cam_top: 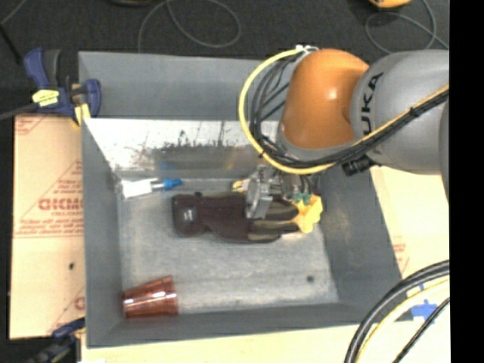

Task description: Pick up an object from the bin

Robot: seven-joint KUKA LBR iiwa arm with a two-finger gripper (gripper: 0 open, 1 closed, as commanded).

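Camera view: hand (pixel 261 200) over dark (brownish) object (pixel 203 216).

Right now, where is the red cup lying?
In the camera view, the red cup lies on its side in the bin's lower left corner, below the dark brown object.

arm (pixel 412 119): I see it coming in over the right edge of the bin (pixel 227 82) | wrist: orange cover (pixel 321 97) on top, cables (pixel 253 104) looped beside it | gripper (pixel 261 197): pointed down, low over the floor, right of centre
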